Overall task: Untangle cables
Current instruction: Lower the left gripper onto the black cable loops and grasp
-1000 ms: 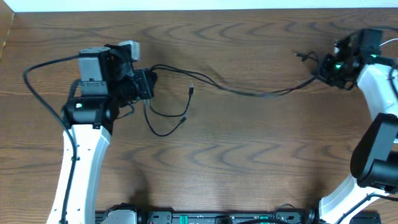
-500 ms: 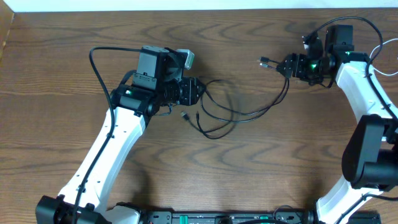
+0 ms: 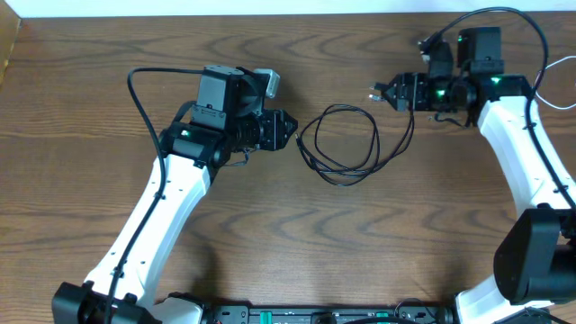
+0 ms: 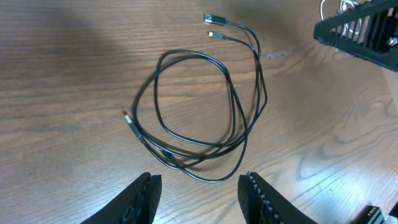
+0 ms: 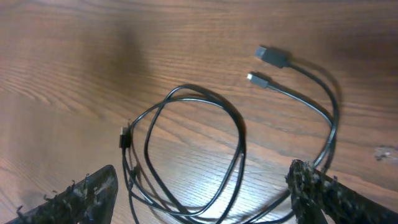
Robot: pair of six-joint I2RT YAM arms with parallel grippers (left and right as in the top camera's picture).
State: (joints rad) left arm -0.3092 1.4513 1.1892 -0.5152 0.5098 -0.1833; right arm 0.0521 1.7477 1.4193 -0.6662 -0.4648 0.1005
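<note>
The cables (image 3: 342,179) lie in a loose black coil on the wooden table between my two grippers. In the left wrist view the coil (image 4: 186,54) is spread out ahead of my left gripper (image 4: 199,186), which stands open with nothing between its fingers. Two small plug ends (image 4: 211,18) lie at the coil's far side. My left gripper (image 3: 290,131) sits just left of the coil. My right gripper (image 3: 382,91) hovers at its upper right, open. In the right wrist view, strands of the coil (image 5: 240,134) run on the table under my right gripper (image 5: 202,199), and the plugs (image 5: 272,55) lie apart.
The brown wooden table (image 3: 270,243) stretches below and around the coil. Its far edge runs along the top of the overhead view. Thick black wires arch over both arms.
A second ago the cord hung stretched between both shut grippers. The arms came together, both grippers opened, and the cord now lies slack in a coil on the table.
</note>
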